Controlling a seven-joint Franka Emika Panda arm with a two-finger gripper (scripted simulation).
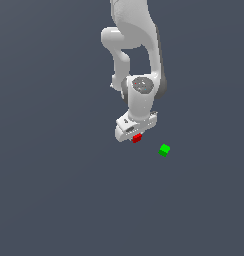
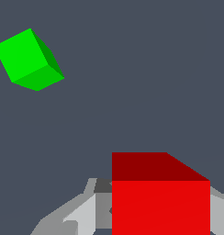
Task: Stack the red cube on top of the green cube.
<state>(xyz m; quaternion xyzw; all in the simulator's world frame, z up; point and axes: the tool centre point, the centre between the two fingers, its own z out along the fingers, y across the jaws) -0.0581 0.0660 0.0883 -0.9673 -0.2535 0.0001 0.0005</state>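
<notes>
I have the gripper (image 1: 136, 136) raised well above the grey floor (image 1: 54, 200), and the red cube (image 1: 137, 138) sits right under it, between the fingers. In the wrist view the red cube (image 2: 160, 197) fills the space in front of the camera, with a pale finger (image 2: 81, 213) showing on one side of it and a sliver of another on the far side. I read that as the fingers closed narrowly on the cube, with the pads pressing its faces. The cube is lifted clear of the floor.

The green cube (image 1: 164, 149) lies near the gripper but apart from it, off toward the exterior view's right and a bit nearer that camera. In the wrist view the green cube (image 2: 29, 59) appears turned at an angle to the red one's faces.

My judgement: this is the carrying step, and the stack is not yet built. The next move calls for travelling across, to bring the red cube above the green one, and probably a wrist rotation to square the faces.
</notes>
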